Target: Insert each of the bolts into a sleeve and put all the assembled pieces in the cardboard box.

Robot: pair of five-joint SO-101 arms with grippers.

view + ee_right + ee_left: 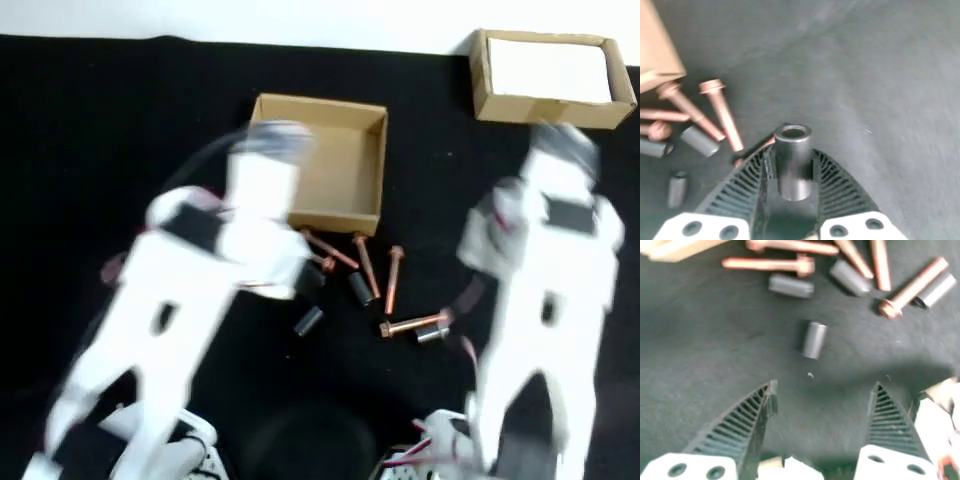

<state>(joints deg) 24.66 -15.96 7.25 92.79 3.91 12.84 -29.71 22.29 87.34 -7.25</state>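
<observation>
Bolts (366, 265), copper-coloured, lie in a loose fan near the middle of the desk (80, 150), on the black cloth just off the near wall of the cardboard box (335, 218). The box stands open toward the desk's far edge. Grey sleeves (850, 277) lie on their sides among the bolts, one just beside a bolt's head and another between two shanks.

A loose sleeve (814, 340) lies apart from the fan, nearer the desk's front edge. The left gripper (825, 386) hangs over bare cloth close to this sleeve, its jaws spread wide and grasping nothing.

An outlying bolt (405, 325) lies crosswise on the right-hand side of the fan, its head pointing toward the loose sleeve. At its tip end lies another sleeve, and a separate one is clamped between the ribbed fingers (837, 185) of the right gripper (792, 151). This sleeve stands upright in the grasp and its hollow open end faces the wrist camera. A bit of copper shows just beside it, but whether that bolt touches or enters the sleeve cannot be told.

In the high view the left arm (200, 270) stretches from the desk's front edge up to the fan of bolts, and the right arm (545, 270) stands to the right of it. A second box (540, 108), white inside, sits at the desk's far right corner, well apart from everything else.
</observation>
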